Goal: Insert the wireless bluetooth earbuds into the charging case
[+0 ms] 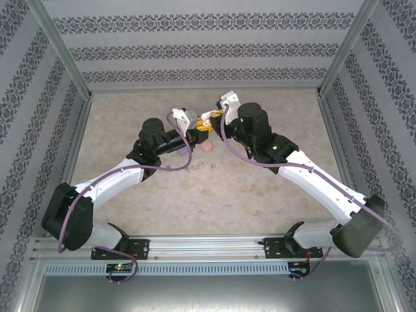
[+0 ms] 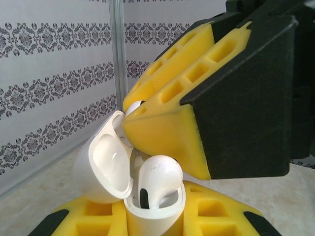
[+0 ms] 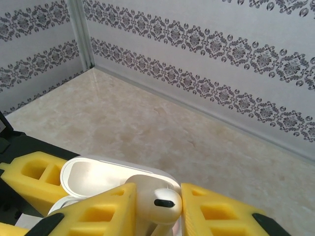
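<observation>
Two hands meet at the upper middle of the top view. The left hand (image 2: 155, 215) pinches the open case (image 2: 106, 167) (lid tilted back), with one earbud (image 2: 158, 178) seated inside. The right hand (image 3: 157, 194) pinches a second earbud (image 3: 153, 200) just above the case's mouth. A pink disc (image 1: 207, 147) lies on the counter (image 1: 130, 123), just below them in the frame.

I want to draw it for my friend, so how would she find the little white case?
Look past the middle of the table, toward the far wall. There the left hand grips the white case. Its lid is flipped open with a white earbud sitting inside, unlike the tiny loose things lying on the table.
</observation>
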